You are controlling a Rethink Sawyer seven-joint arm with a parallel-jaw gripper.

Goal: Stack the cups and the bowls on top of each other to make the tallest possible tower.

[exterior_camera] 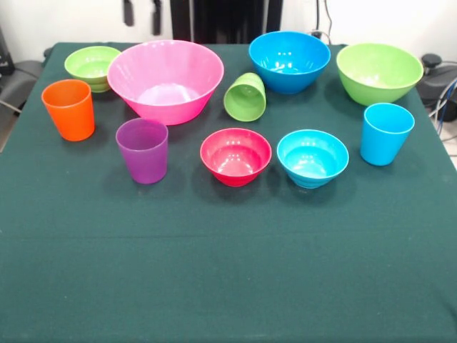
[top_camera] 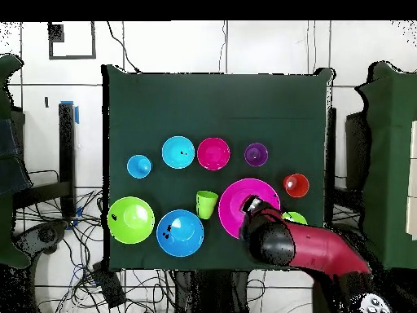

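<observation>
Front view: nothing is stacked yet. The big pink bowl sits toward the back of the green desk, with a small green bowl and an orange cup on one side and a light green cup tipped on its side just beside it on the other. A purple cup, a red bowl, a small light blue bowl and a light blue cup form the nearer row; a medium blue bowl and a medium green bowl stand behind. 2 dark tips hang at the top edge; whether the jaws are open I cannot tell.

Overhead view: the arm reaches over the pink bowl's rim, hiding its tool.

These look like light, stiff, glossy plastic, likely slippery. Pinching a rim wall, 1 jaw inside and 1 outside, seems the best hold; the toppled cup may roll.
</observation>
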